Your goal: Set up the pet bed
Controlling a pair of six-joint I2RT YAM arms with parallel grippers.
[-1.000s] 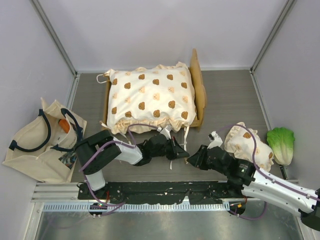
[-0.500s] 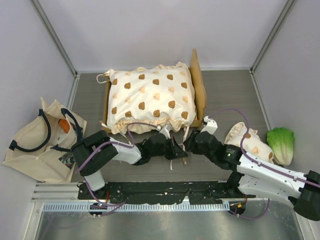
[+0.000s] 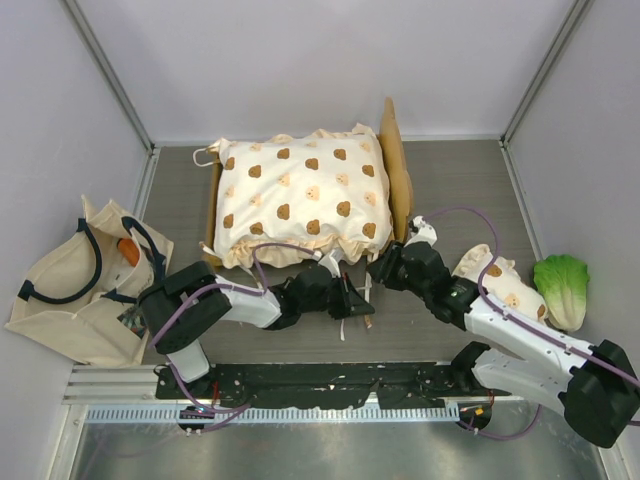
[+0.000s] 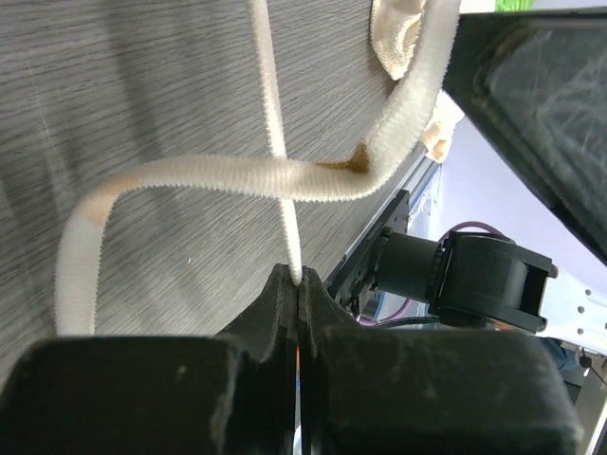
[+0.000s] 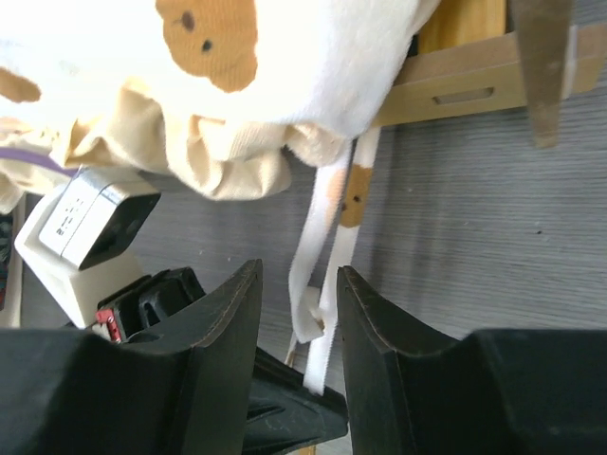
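Observation:
The pet bed (image 3: 398, 180) stands at the back middle, its light-wood frame carrying the cream bear-print cushion (image 3: 300, 200). White tie ribbons hang from the cushion's near edge. My left gripper (image 3: 360, 308) is just in front of that edge. In the left wrist view this gripper (image 4: 299, 284) is shut on a thin tie ribbon (image 4: 273, 114), and a thicker ribbon loop (image 4: 247, 175) crosses it. My right gripper (image 3: 378, 268) is at the bed's near right corner. Its jaws (image 5: 299, 275) stand open around two hanging ribbons (image 5: 327, 275), below the cushion (image 5: 285, 57) and the frame rail (image 5: 455, 90).
A small bear-print pillow (image 3: 495, 285) lies beside the right arm, with a green lettuce toy (image 3: 562, 288) against the right wall. A beige tote bag (image 3: 75, 285) with black handles lies at the left wall. The enclosure walls close in on three sides.
My right gripper has moved straight back to the bed's near right corner, and now straddles the ribbons. The left gripper has kept its grip and place.

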